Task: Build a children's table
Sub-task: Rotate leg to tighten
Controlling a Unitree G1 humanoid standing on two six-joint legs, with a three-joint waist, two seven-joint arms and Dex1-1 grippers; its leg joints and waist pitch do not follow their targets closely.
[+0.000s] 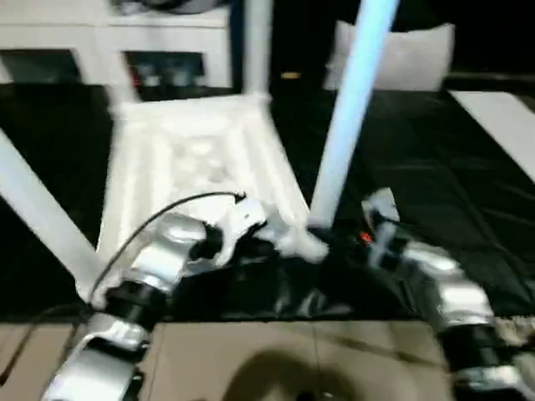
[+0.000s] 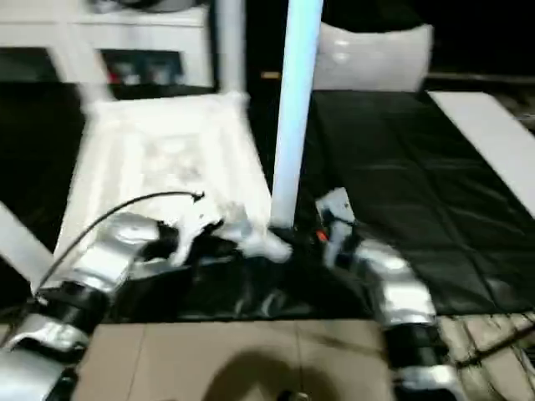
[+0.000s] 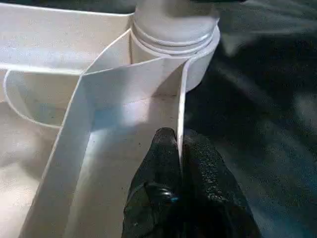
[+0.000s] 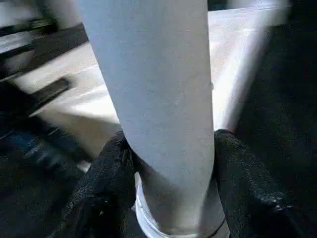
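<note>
The white table top (image 1: 192, 159) lies upside down on a black sheet, ribbed underside up. A long white leg (image 1: 351, 109) stands upright in the near right corner socket (image 3: 173, 29). My right gripper (image 4: 171, 163) is shut on this leg just above its base, one black finger (image 4: 104, 183) on each side. My left gripper (image 3: 179, 168) is shut on the thin rim wall (image 3: 181, 104) of the table top, right beside that socket. Another leg (image 1: 257, 46) rises at the far right corner, and a third leg (image 1: 42, 209) slants out at the near left.
The black sheet (image 1: 435, 167) covers the work table around the table top. A white cabinet with shelves (image 1: 167, 42) stands behind. A flat white board (image 1: 501, 117) lies at the right, a white bag (image 1: 410, 58) at the back. Tan flooring (image 1: 292, 359) runs along the front.
</note>
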